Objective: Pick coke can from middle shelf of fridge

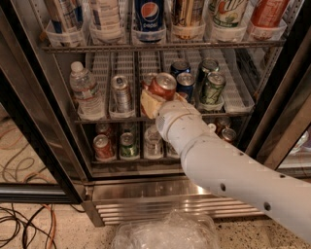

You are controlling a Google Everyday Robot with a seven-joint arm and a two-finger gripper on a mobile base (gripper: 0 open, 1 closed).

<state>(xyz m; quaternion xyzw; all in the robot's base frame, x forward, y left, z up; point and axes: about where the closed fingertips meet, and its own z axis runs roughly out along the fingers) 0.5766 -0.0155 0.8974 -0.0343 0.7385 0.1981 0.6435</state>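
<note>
The coke can (pixel 163 85), red with a silver top, is tilted at the front of the middle shelf (pixel 127 65), a wire rack with ribbed white plastic lanes. My gripper (pixel 162 98) is shut on the can, its tan fingers (pixel 147 103) wrapped around the lower body. The white arm (pixel 228 170) reaches in from the lower right. The fridge (pixel 274 116) stands open, with a black door frame and a steel base grille (pixel 165 206).
On the middle shelf stand a water bottle (pixel 86 92), a silver can (pixel 121 92), blue Pepsi cans (pixel 185 82) and a green-and-silver can (pixel 212 88). Cans fill the top rack (pixel 148 14). Cans sit on the lower rack (pixel 103 147). A plastic bag (pixel 165 233) and cables (pixel 22 223) lie on the floor.
</note>
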